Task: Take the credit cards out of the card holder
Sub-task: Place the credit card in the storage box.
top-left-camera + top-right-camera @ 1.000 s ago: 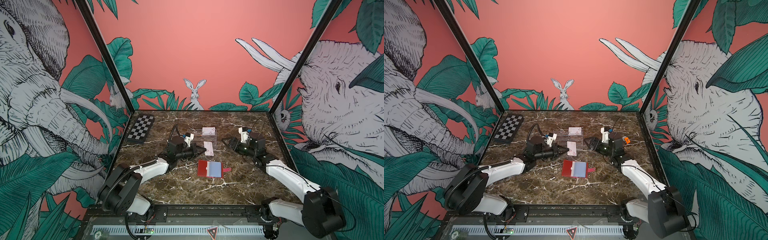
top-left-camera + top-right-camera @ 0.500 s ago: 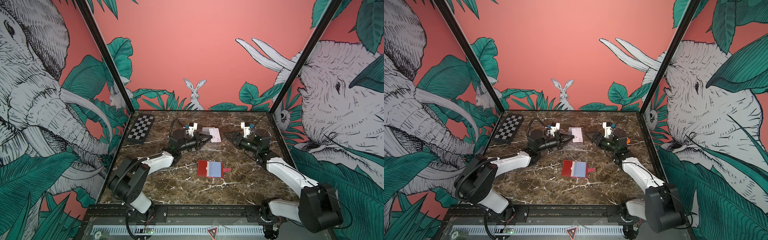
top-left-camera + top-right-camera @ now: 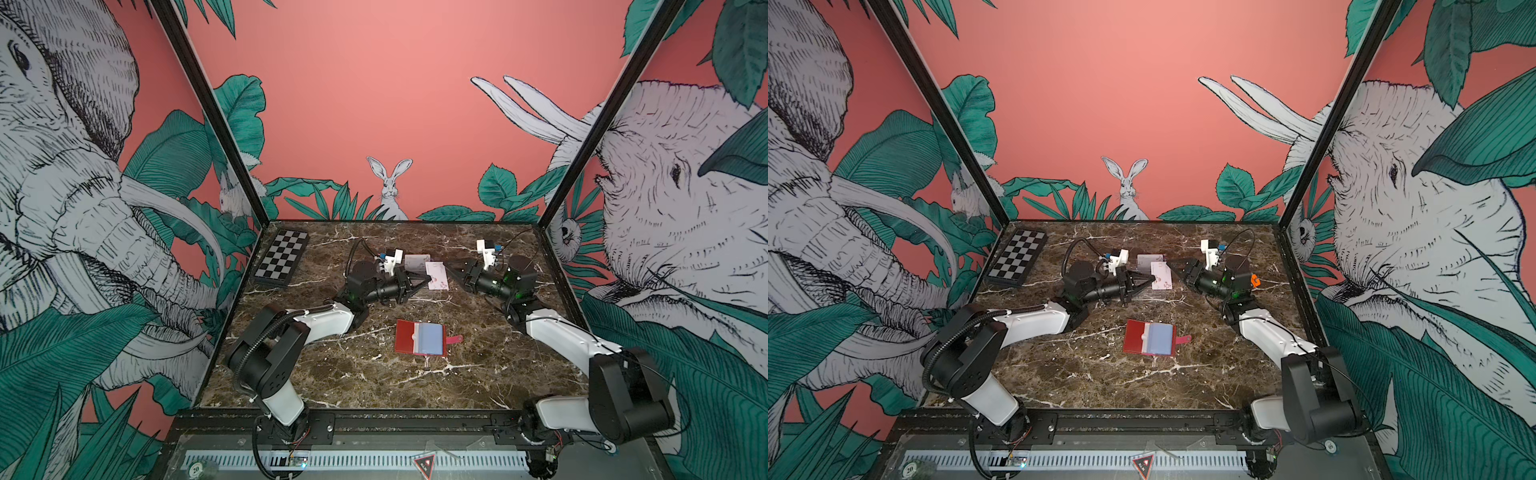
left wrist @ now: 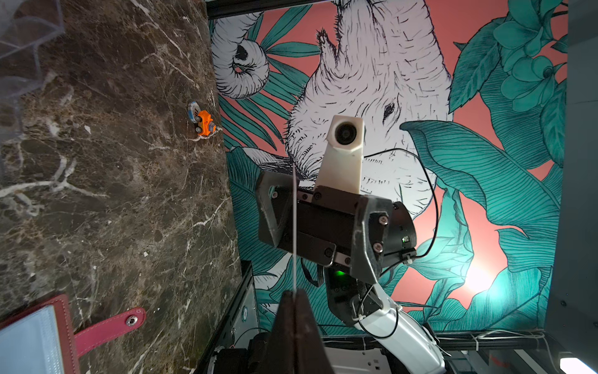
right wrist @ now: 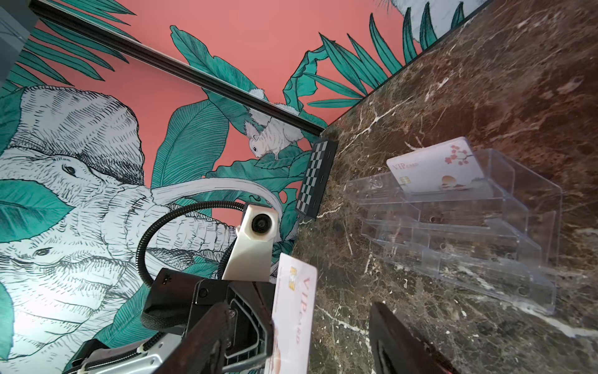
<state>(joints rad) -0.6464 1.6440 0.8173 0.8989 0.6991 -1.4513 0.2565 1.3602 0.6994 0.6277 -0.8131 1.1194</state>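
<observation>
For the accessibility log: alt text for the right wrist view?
A white VIP credit card, pinched by the left gripper, sits between the open jaws of the right gripper. Behind, a second card stands in a clear acrylic rack on the marble table.

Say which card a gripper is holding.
The card pinched in the left gripper, between the two arms; the other card stands in the clear rack.

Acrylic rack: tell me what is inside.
One VIP card stands in the rack's far tier; the other tiers look empty. In both top views the left gripper's held card covers part of it.
</observation>
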